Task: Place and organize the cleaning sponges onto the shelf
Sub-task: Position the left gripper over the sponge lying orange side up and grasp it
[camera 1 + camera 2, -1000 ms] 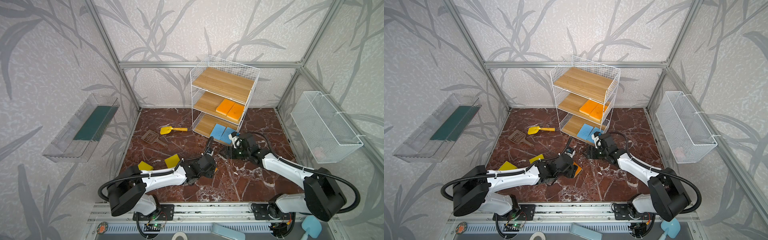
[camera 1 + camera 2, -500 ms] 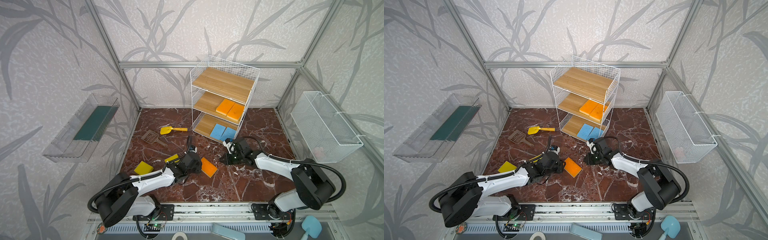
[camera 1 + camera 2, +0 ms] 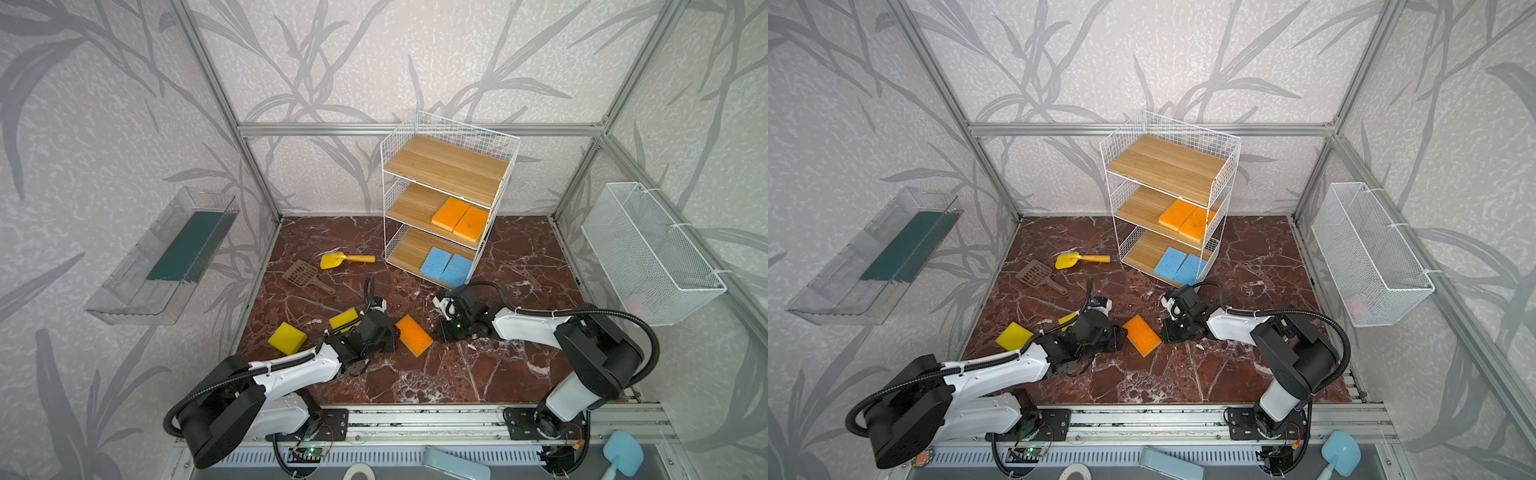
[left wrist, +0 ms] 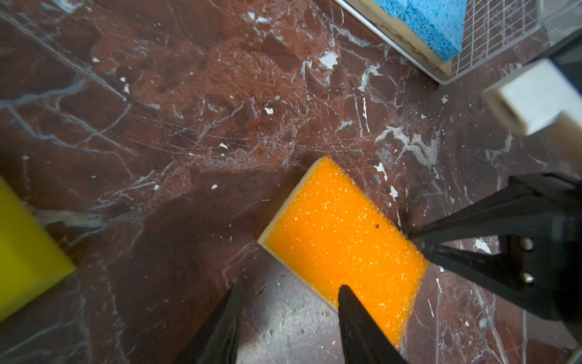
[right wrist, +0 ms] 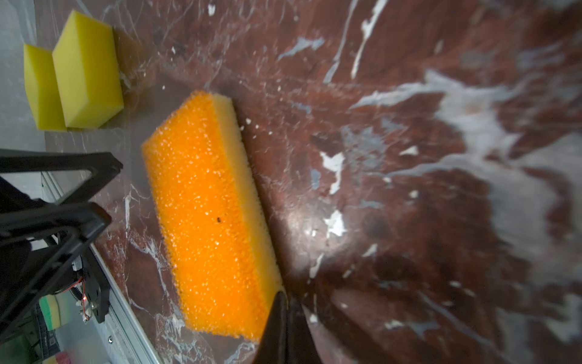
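**Four sponges on the shelf, three on the floor**

The shelf (image 3: 446, 166) is a white wire rack with three wooden boards, standing upright at the back, and its top board is bare. On the middle board the orange sponges (image 3: 450, 214) lie flat side by side, touching, toward the right end. On the bottom board the thin blue sponges (image 3: 435, 263) lie flat and touching in the same way. The third orange sponge (image 3: 414, 335) lies flat on the marble floor (image 3: 519, 257) out front, scrubby orange face up over a pale yellow layer, skewed to the shelf. The thick yellow sponge (image 3: 287, 337) sits further left, with the second yellow sponge (image 3: 344, 319) near it and partly hidden.
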You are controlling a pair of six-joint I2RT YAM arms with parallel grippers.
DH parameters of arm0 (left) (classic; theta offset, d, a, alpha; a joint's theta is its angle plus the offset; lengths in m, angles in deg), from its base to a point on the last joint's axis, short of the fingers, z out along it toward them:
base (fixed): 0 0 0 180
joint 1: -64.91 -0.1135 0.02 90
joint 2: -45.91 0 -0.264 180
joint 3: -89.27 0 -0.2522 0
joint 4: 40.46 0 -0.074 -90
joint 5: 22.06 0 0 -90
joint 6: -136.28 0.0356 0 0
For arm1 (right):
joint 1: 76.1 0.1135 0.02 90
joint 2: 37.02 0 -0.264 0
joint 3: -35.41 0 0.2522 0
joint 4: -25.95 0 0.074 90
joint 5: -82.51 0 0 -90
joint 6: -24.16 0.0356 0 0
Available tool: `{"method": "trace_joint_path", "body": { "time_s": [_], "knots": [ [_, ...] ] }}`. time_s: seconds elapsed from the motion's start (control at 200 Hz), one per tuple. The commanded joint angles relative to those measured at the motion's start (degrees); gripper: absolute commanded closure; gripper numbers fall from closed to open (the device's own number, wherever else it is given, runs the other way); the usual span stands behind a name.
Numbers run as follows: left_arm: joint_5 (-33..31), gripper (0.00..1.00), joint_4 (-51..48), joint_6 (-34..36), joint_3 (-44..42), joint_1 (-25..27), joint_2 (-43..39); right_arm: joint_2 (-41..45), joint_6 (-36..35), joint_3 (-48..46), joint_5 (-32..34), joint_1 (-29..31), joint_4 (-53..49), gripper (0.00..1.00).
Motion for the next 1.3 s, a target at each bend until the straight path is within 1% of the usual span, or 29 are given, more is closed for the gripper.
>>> {"method": "trace_joint_path", "body": {
  "time_s": [0.0, 0.15, 0.195, 0.25, 0.315, 0.405, 0.48, 0.65, 0.705, 0.73, 0.87, 1.005, 1.094, 1.164, 1.294],
  "knots": [
    [-4.9, 0.5, -2.5, -2.2, -1.6, -0.5, -4.2, -0.8, 1.5, 3.0, -0.4, 3.3, 1.1, 0.94],
    [-8.9, 0.54, -5.3, -4.6, -5.3, -1.0, -12.3, -3.3, 2.5, 5.9, -0.4, 7.6, 1.4, 0.94],
    [-9.1, 0.54, -6.0, -5.2, -6.3, -1.4, -14.9, -3.5, 2.7, 6.7, -0.4, 8.5, 1.5, 0.94],
    [-8.8, 0.55, -6.7, -5.4, -7.2, -2.0, -17.6, -5.8, 3.1, 7.4, -0.7, 9.0, 2.1, 0.94],
    [-8.0, 0.55, -7.9, -5.5, -7.5, -2.5, -19.1, -7.1, 3.8, 8.1, -1.6, 9.1, 2.9, 0.94],
    [-6.4, 0.56, -8.3, -5.4, -7.6, -2.9, -18.8, -8.3, 4.1, 9.0, -2.6, 9.1, 3.2, 0.94],
    [-5.3, 0.56, -7.6, -5.4, -7.6, -3.0, -17.4, -8.1, 3.4, 9.8, -2.1, 9.1, 2.1, 0.94],
    [-3.6, 0.56, -4.4, -5.6, -7.5, -3.1, -14.0, -4.6, 1.0, 10.5, 0.7, 8.2, -1.7, 0.93],
    [-3.3, 0.56, -3.5, -5.7, -7.3, -3.1, -13.2, -4.1, 0.4, 10.2, 1.2, 7.5, -2.4, 0.9],
    [-3.1, 0.56, -3.1, -5.7, -7.2, -3.1, -12.7, -2.1, 0.4, 9.9, 1.5, 7.2, -2.7, 0.89],
    [-1.9, 0.56, 0.2, -7.3, -7.5, -3.1, -9.8, 1.0, -0.6, 8.8, 2.3, 4.7, -4.1, 0.81],
    [-0.6, 0.54, 5.2, -9.0, -8.9, -3.1, -6.5, 3.3, -1.5, 8.4, 2.8, 2.4, -5.3, 0.62],
    [0.7, 0.51, 9.7, -9.7, -9.9, -3.1, -4.9, 4.6, -2.2, 8.3, 3.2, 1.4, -5.9, 0.54],
    [0.9, 0.49, 10.7, -10.7, -9.8, -3.0, -3.9, 5.1, -2.7, 8.4, 3.4, 0.7, -6.3, 0.51],
    [1.7, 0.48, 11.7, -11.2, -8.9, -3.0, -1.9, 5.6, -3.0, 7.7, 3.1, -0.4, -6.2, 0.49]
  ]
}}
